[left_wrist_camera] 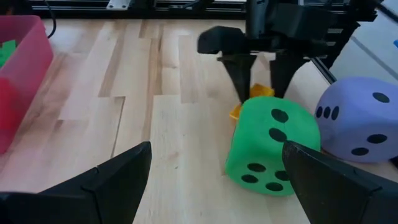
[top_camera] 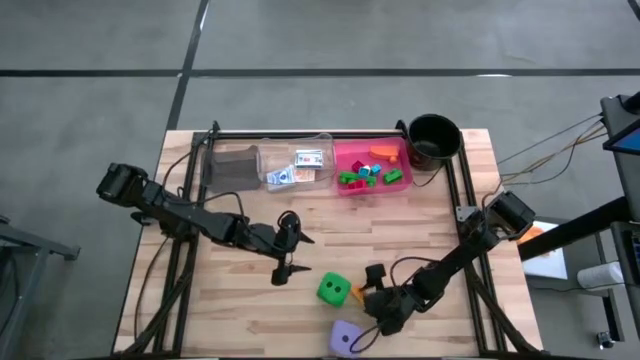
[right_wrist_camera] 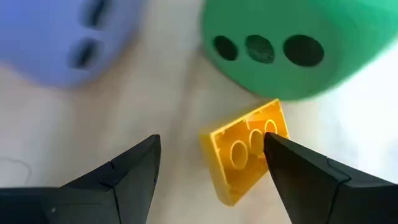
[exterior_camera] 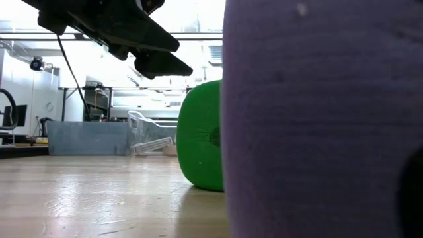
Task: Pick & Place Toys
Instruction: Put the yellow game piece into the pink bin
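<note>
Right gripper (right_wrist_camera: pixel 211 165) spread wide, fingers down either side of one yellow brick (right_wrist_camera: pixel 245 157) lying flat on the table (top_camera: pixel 440 225), not pinching it; one finger (right_wrist_camera: pixel 323 180) is right at the brick's edge, can't tell if touching. High view puts this gripper (top_camera: pixel 372 290) at the front of the table, just right of the green die (top_camera: pixel 333 289). Brick sits just beside the green die (right_wrist_camera: pixel 292 43), and the purple die (right_wrist_camera: pixel 59 37) is near on the other side. Left gripper (left_wrist_camera: pixel 211 186) also spread, empty, hovering above the table left of the green die (left_wrist_camera: pixel 270 146), facing it; in the high view it (top_camera: pixel 280 272) is at mid-table. Count: 2 dice, one green, one purple (top_camera: pixel 346 337), the purple nearest the front edge. 3 trays in a row at the back: grey tray (top_camera: pixel 215 168), clear tray (top_camera: pixel 268 150), pink tray (top_camera: pixel 342 150). Clear tray holds white cards (top_camera: pixel 308 158), roughly 3, exact count unclear. Pink tray holds a pile of bricks (top_camera: pixel 368 176), mostly green with some red, orange and teal, too small to count. 1 black pot (top_camera: pixel 434 138) at the back right corner, touching the pink tray's end.
</note>
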Robot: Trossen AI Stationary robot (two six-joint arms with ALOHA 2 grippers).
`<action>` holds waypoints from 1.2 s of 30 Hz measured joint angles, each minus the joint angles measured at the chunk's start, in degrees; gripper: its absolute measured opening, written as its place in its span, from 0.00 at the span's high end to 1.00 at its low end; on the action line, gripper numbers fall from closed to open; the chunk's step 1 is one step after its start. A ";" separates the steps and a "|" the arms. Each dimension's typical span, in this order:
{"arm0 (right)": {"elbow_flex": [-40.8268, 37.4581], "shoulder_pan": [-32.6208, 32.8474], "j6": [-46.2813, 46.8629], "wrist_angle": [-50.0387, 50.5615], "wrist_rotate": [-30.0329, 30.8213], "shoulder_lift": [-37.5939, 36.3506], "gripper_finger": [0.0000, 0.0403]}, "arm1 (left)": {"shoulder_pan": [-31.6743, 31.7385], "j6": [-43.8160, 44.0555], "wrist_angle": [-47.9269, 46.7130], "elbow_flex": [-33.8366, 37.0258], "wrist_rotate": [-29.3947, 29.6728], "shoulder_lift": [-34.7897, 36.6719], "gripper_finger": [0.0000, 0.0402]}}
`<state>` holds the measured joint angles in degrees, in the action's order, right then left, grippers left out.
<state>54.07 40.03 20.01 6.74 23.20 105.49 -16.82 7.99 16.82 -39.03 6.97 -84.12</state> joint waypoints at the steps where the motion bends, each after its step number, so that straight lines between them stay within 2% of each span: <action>1: 0.00 -0.01 0.08 0.71 0.94 0.00 0.29 | 0.00 0.00 0.01 0.00 0.16 0.00 0.10; 4: 0.00 -0.03 0.40 2.84 2.68 -0.04 0.34 | 0.00 0.00 0.04 0.00 0.17 0.00 0.10; 6: 0.00 0.00 0.64 3.61 3.73 -0.02 0.42 | 0.00 0.00 0.04 0.00 0.17 -0.02 0.10; 14: 0.04 0.63 0.50 5.15 6.29 -0.74 0.88 | 0.02 0.01 0.07 0.00 0.61 -0.02 0.10; 25: -0.54 2.11 -0.68 8.98 5.59 -5.14 0.87 | 0.02 0.01 1.33 0.09 1.28 -0.02 0.10; 31: -6.72 3.35 -3.27 -3.89 2.20 -9.66 0.87 | 0.02 -0.31 12.72 4.66 2.49 -0.02 0.10; 36: -16.34 3.47 -5.78 -16.81 3.77 -18.23 0.87 | 0.09 0.04 17.94 8.62 4.17 -0.02 0.10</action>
<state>37.73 43.51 14.22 -10.07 26.98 87.26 -16.73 8.03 34.76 -30.41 11.13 -84.14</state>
